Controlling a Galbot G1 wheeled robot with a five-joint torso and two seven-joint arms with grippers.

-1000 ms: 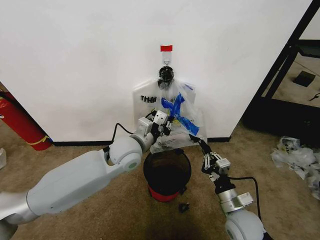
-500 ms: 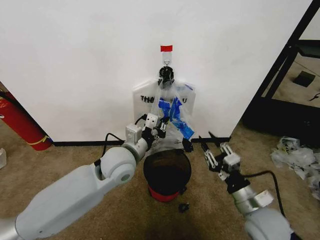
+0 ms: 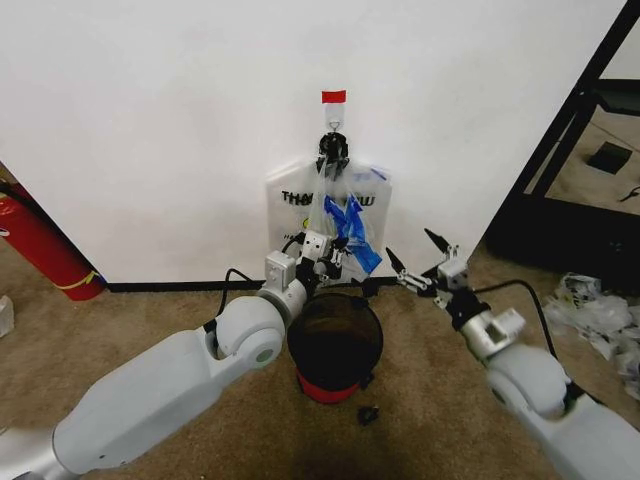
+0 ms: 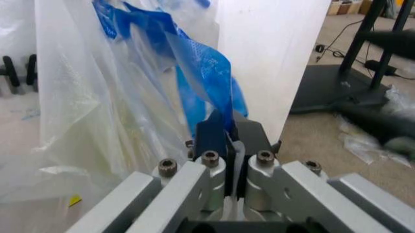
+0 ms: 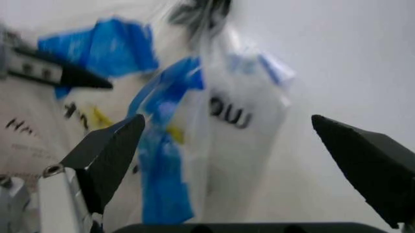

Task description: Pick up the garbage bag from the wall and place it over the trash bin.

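The garbage bag (image 3: 335, 215) hangs from a small hook on the white wall (image 3: 150, 120), under a strip of red tape. It is thin white plastic with black lettering and blue folds. My left gripper (image 3: 336, 262) is shut on the bag's lower blue and clear plastic, just above the trash bin (image 3: 335, 340). In the left wrist view, the fingers (image 4: 211, 138) pinch the bag (image 4: 129, 97). My right gripper (image 3: 410, 250) is open to the right of the bag, level with its lower edge. Its wrist view shows the gripper (image 5: 233, 160) facing the bag (image 5: 240, 121) with nothing between its fingers.
A red fire extinguisher (image 3: 40, 245) leans at the left wall. A black shelf frame (image 3: 580, 150) stands at the right, with clear plastic scraps (image 3: 590, 305) on the carpet beside it. A small black object (image 3: 368, 414) lies in front of the bin.
My right gripper has risen from beside the bin and swung away to the right from the bag's lower edge, opening. My left gripper has kept its hold on the bag, shifting only slightly.
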